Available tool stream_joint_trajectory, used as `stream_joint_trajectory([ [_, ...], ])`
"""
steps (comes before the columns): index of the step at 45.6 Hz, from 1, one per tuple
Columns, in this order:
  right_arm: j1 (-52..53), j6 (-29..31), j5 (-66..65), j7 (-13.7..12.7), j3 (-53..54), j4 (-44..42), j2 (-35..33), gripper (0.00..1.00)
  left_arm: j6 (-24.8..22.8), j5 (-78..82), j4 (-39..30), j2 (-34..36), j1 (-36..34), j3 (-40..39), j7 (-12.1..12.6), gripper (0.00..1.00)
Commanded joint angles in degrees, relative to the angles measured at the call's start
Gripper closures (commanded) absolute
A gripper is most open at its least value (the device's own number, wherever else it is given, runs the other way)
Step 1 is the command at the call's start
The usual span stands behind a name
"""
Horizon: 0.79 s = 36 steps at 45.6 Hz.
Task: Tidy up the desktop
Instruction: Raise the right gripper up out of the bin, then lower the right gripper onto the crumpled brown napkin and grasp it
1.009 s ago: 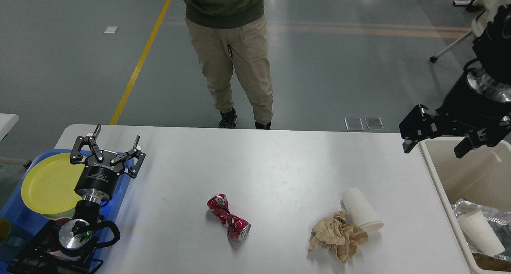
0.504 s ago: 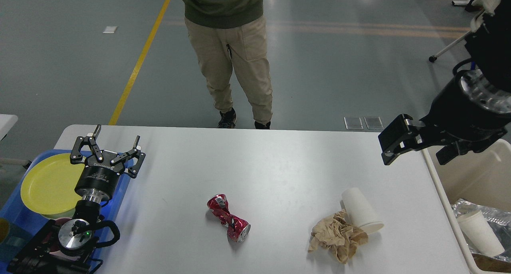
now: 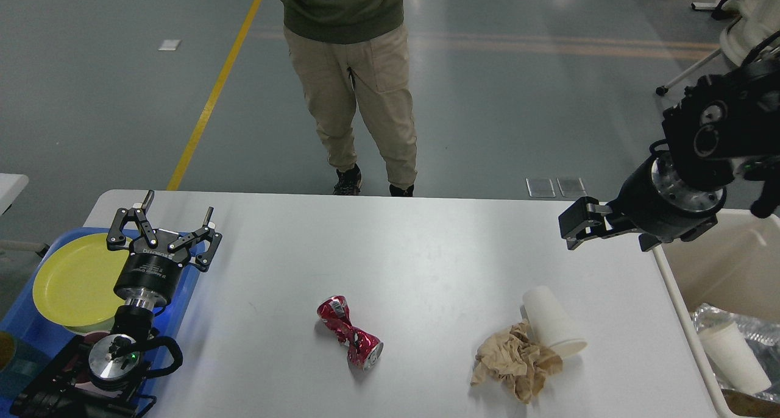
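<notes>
Your right hand had swung leftward over the tabltop's edge, its opening impossible to tell; your left hand stayed wide open above the tabletop.

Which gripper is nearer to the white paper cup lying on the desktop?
Right. The right gripper hangs above and just behind the white paper cup; the left gripper is far across the desktop, by the blue tray.

Even, bright overhead lighting throughout. The white tabletop carries a broad soft sheen near its middle, without harsh glare. Shadows are faint and short, pooled directly beneath the crushed can and crumpled paper. Pale reflections streak the grey floor. Focus is sharp across the view; the dark right arm shows little surface detail.
</notes>
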Motion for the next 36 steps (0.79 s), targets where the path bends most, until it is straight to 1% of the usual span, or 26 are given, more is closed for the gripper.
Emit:
stream_joint_trajectory([
  [1,-9.36,-4.48,-1.33,0.07,0.24,-4.05,1.18,0.01,-0.02,0.00,0.00,0.00,0.00,0.00,0.00,0.04],
  [7,-19.29,-7.99,-2.91,0.07,2.26,-8.71,3.20,0.04,-0.10,0.00,0.00,0.00,0.00,0.00,0.00,0.04],
  [8,-20.78,-8.78,-3.52,0.07,2.52,-9.41,3.81,0.05,-0.02,0.00,0.00,0.00,0.00,0.00,0.00,0.04],
  [14,-29.13,-12.56,-9.14,0.42,3.84,-14.16,6.10,0.06,-0.02,0.00,0.00,0.00,0.00,0.00,0.00,0.04],
  [19,-35.81,-12.74,-12.92,0.51,5.86,-18.72,8.12,0.06,-0.02,0.00,0.00,0.00,0.00,-0.08,0.00,0.04],
  [26,-42.41,-12.74,-13.55,0.60,8.41,-25.40,10.06,0.06,-0.10,0.00,0.00,0.00,0.00,0.00,0.00,0.04],
  [31,-45.05,-12.74,-13.54,0.60,9.90,-29.36,10.50,0.06,-0.10,0.00,0.00,0.00,0.00,0.00,0.00,0.04],
  [36,-46.90,-12.83,-13.46,0.60,11.31,-30.42,10.59,0.06,-0.10,0.00,0.00,0.00,0.09,-0.08,0.00,0.04],
])
